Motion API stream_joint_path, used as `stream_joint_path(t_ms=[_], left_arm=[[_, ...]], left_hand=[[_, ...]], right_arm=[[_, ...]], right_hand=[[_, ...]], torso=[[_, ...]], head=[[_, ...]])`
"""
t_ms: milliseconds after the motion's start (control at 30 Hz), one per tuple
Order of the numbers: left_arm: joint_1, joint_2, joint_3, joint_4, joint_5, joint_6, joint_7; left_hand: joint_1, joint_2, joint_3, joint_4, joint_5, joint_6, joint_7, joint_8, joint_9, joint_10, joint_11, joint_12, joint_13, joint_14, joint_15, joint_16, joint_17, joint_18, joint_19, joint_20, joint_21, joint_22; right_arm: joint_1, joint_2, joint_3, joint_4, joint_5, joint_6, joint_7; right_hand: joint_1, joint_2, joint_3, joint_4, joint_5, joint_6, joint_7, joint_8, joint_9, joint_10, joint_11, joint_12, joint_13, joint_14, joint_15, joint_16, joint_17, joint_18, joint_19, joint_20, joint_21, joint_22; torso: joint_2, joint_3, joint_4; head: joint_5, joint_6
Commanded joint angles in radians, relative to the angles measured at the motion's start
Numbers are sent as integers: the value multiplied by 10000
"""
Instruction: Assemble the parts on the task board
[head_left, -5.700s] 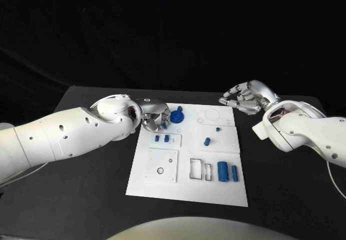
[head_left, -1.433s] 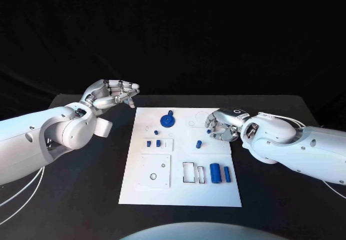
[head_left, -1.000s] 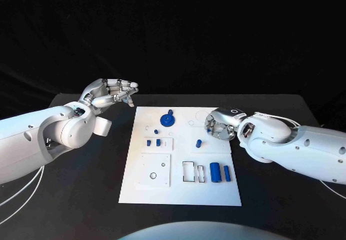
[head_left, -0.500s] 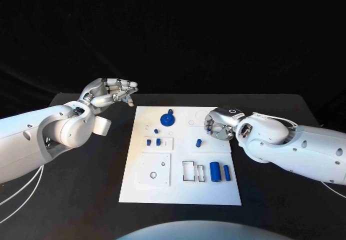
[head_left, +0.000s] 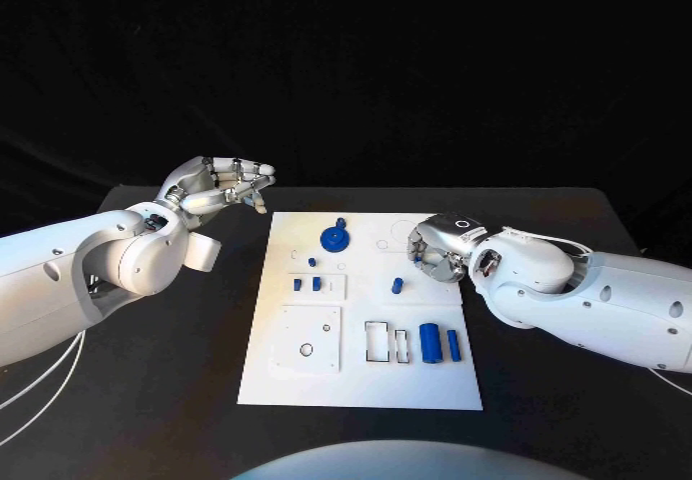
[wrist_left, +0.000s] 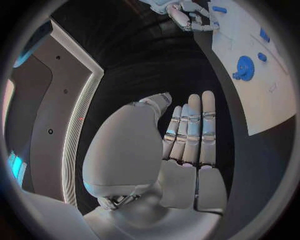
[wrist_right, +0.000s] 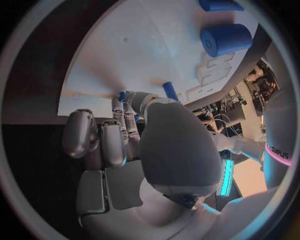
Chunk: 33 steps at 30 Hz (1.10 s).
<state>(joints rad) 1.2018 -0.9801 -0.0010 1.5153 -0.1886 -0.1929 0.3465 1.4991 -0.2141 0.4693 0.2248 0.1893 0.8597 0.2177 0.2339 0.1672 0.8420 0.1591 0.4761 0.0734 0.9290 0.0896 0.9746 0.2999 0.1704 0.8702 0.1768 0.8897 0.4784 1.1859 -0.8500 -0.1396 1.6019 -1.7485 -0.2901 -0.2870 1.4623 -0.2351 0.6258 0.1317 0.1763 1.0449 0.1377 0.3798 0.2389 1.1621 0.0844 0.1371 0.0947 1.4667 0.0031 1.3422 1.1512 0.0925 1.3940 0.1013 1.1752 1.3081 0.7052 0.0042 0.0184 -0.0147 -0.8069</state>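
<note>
The white task board (head_left: 361, 375) lies mid-table. On it are a blue disc with a knob (head_left: 333, 238), two short pegs (head_left: 307, 285), a single peg (head_left: 395, 286), a thick cylinder (head_left: 430, 342) and a thinner one (head_left: 453, 345). My right hand (head_left: 437, 255) is low over the board's right edge. In the right wrist view its fingertips (wrist_right: 127, 102) pinch a small blue part (wrist_right: 122, 94), close to the single peg (wrist_right: 170, 91). My left hand (head_left: 224, 185) hovers off the board's far left corner, fingers straight (wrist_left: 190, 130) and holding nothing.
Rectangular cut-outs (head_left: 385, 343) and a round hole (head_left: 306, 351) sit in the board's near half. Black table (head_left: 144, 380) surrounds the board on all sides. The left wrist view shows the board's far end (wrist_left: 269, 100) and the blue disc (wrist_left: 244, 67).
Since 5.7 s ago my left hand left the blue disc and rose off the board's corner; my right hand came down over the board. In the last second the right hand only edged slightly.
</note>
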Motion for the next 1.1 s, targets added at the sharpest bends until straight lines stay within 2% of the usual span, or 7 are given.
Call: stream_joint_path(t_ms=[33,233,467,767,1100], left_arm=[[6,4,9,28,-137,223,-28],[5,5,8,34,-203,254,-62],[5,-2,8,47,-233,278,-83],[5,-4,8,46,-241,303,-90],[5,4,8,29,-250,348,-111]], left_hand=[[-67,-31,77,-3,22,-36,72,-59,-9,-40,34,5,-15,-92,-6,-62,-13,129,-39,27,-49,-16],[-53,-31,100,-30,26,-44,76,-65,-10,-53,38,5,-18,-109,-3,-79,-18,131,-48,30,-61,-22],[-15,-31,145,-90,31,-49,82,-72,-10,-65,42,8,-21,-126,-4,-103,-26,134,-55,30,-67,-25],[-7,-31,157,-106,32,-51,84,-74,-11,-69,44,9,-22,-130,-3,-110,-28,134,-57,30,-68,-25],[-30,-55,161,-122,24,-64,93,-84,-13,-85,53,7,-26,-141,7,-126,-33,130,-65,35,-73,-27]], right_arm=[[-132,-10,-93,-1,-262,450,-350],[-158,-9,-92,42,-389,-21,-461],[-173,-10,-91,100,-456,-585,-456],[-176,-40,-89,176,-541,-1129,-421],[-161,-160,-78,317,-435,-1436,-434]], right_hand=[[204,94,268,-346,36,-11,72,20,9,229,-56,96,46,124,-79,-23,-15,-93,97,-51,127,733],[29,217,600,-837,11,26,12,-1,24,673,-165,366,169,143,-163,-38,-50,-178,279,-123,589,1017],[-82,290,910,-1183,29,48,-19,-75,-3,763,-205,570,300,150,-210,-71,-108,-209,340,-182,771,1150],[-201,263,1006,-1299,16,115,-37,-81,-6,802,-226,679,372,159,-225,-70,-113,-220,357,-195,835,1201],[-301,239,1024,-1339,8,164,-51,-76,-3,812,-241,737,413,171,-235,-55,-90,-232,380,-200,895,1240]], torso=[[-4,4,-3],[-5,4,2],[-2,3,6],[-4,5,1],[-8,7,0]], head=[[-11,1],[-21,3],[-29,1],[-20,6],[-28,15]])
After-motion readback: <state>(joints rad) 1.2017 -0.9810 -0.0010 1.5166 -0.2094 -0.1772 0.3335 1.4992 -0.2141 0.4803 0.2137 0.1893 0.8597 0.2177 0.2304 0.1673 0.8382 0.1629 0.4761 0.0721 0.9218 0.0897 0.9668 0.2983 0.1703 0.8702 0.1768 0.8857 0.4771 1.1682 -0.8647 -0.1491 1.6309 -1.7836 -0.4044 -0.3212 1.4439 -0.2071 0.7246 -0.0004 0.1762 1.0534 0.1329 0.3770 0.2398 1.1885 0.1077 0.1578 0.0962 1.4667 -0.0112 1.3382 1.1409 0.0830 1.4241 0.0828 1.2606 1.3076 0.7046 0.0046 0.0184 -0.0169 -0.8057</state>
